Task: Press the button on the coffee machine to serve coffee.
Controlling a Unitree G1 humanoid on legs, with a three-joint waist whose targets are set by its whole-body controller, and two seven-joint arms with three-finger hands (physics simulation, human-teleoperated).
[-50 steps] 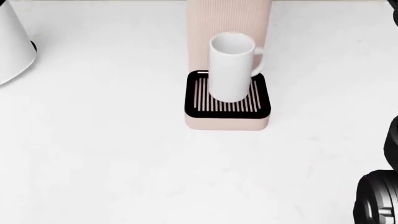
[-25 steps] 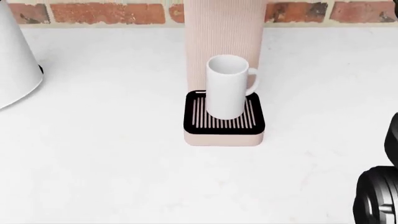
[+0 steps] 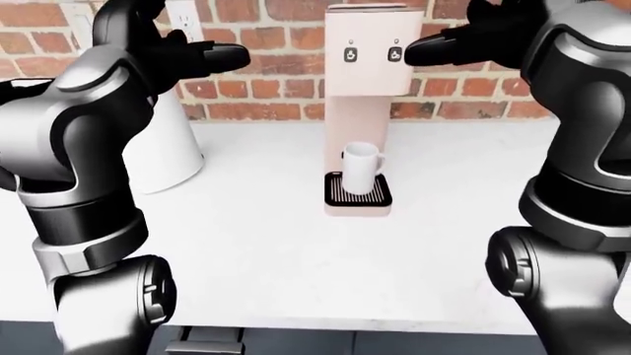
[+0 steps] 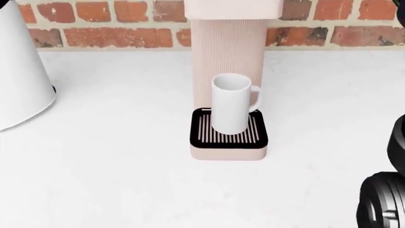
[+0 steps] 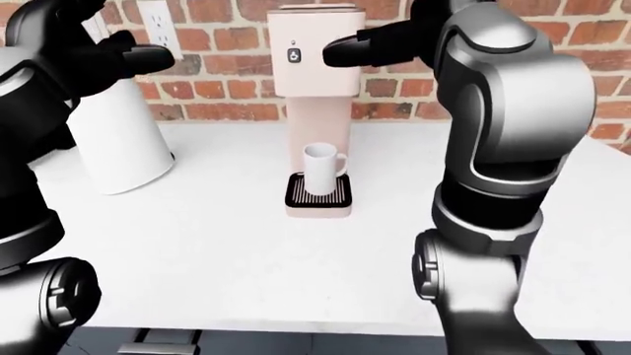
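Black right hand [image 3: 464, 35], fingers apart and clamped on nothing, is held in the air, still short of the right-hand button [image 3: 394, 54] on the pale pink ribbed coffee machine [image 3: 362, 96]. Black left hand [image 3: 172, 52] is raised, fingers spread, well left of the machine. A tall white mug [image 4: 232, 103] stands on the machine's black slotted drip tray [image 4: 228, 131], on the white counter [image 4: 114, 161] against the red brick wall [image 3: 266, 66].

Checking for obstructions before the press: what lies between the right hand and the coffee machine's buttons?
Nothing. In the left-eye view the right hand points its fingers toward the right-hand button on the coffee machine, with no object between.
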